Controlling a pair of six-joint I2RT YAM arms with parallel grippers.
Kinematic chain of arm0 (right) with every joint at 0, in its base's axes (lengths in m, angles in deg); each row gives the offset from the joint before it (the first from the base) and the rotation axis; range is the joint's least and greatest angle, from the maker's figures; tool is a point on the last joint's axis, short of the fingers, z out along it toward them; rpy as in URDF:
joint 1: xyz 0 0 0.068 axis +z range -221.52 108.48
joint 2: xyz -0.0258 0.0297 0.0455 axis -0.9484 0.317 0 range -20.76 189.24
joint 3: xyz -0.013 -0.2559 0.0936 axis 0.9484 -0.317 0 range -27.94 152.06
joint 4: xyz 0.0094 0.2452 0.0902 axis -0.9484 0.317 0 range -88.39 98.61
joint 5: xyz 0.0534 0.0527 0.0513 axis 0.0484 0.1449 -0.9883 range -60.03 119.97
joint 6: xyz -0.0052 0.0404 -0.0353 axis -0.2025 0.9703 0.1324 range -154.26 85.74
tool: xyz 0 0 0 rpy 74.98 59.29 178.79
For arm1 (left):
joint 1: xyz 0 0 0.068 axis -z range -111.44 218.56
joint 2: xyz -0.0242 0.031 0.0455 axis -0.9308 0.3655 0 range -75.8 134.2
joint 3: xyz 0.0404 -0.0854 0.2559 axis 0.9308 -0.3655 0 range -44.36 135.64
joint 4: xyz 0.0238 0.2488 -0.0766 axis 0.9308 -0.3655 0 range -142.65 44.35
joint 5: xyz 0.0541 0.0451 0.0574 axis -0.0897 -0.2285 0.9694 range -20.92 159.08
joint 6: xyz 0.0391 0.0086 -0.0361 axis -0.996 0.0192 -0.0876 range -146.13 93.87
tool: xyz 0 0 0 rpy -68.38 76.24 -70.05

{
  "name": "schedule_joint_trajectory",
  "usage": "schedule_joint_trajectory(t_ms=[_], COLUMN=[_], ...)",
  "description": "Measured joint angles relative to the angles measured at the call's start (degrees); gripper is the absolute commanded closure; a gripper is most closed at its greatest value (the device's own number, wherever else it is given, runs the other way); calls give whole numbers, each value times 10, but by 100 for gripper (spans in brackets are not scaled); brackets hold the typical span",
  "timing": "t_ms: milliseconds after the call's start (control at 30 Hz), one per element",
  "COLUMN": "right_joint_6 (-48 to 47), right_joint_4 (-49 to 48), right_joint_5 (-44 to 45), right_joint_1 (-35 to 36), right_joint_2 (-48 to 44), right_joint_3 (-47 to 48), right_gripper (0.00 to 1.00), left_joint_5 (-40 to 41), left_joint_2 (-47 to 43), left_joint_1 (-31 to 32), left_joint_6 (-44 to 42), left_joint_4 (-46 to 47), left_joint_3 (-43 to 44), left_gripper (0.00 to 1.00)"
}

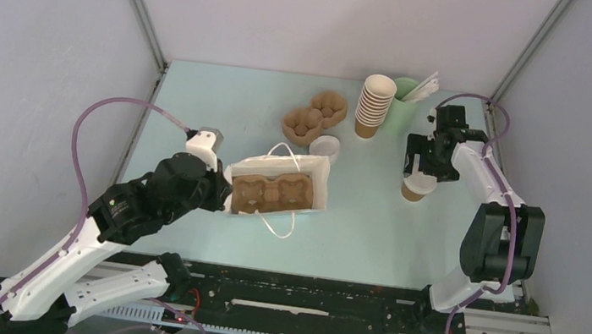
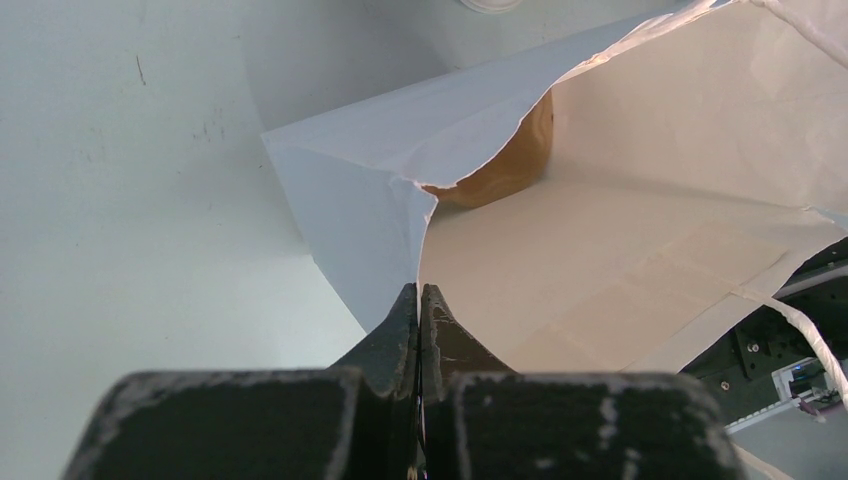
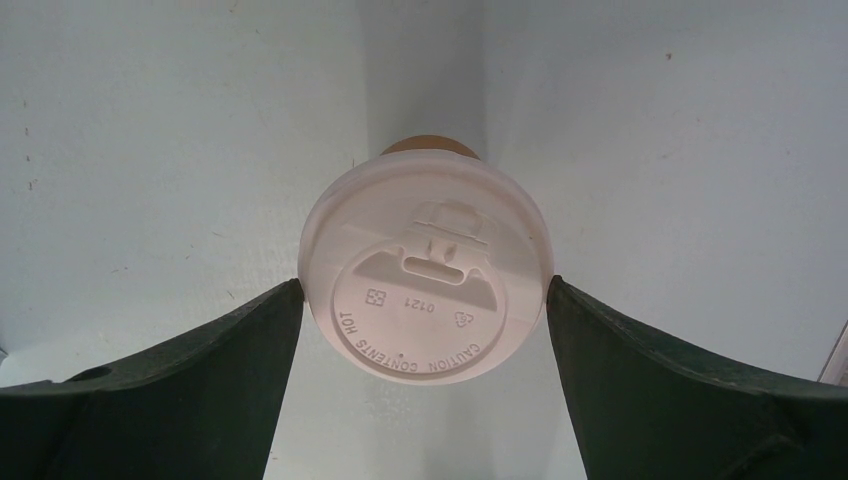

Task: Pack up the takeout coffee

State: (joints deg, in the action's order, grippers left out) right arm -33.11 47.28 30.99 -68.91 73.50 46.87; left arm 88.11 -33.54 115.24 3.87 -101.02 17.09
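At 9 o'clock, pinches the bag end wall with the left gripper, pressed together on the paper, probably to keep the mouth open and steady. Holds a carrier flat inside, wells up for a cup. Leaves bare table between bag and 3 o'clock, with a spare lid just off the rim at 1 to 2 and the stack well beyond. At 3 o'clock, straddles the upright coffee with the right gripper, spread, tips right at the lid's edge; cannot tell whether clamping. Needs a lift over the rim.
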Motion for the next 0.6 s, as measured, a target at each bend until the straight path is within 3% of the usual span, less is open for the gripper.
schedule_joint_trajectory(t_ms=[600], right_joint_6=[0], right_joint_4=[12], right_joint_5=[7], right_joint_1=[3], right_joint_2=[14], right_joint_3=[15], right_gripper=[0], left_joint_5=[0], left_joint_2=[0], left_joint_1=[0], left_joint_6=[0], left_joint_4=[0], left_joint_3=[0], left_gripper=[100])
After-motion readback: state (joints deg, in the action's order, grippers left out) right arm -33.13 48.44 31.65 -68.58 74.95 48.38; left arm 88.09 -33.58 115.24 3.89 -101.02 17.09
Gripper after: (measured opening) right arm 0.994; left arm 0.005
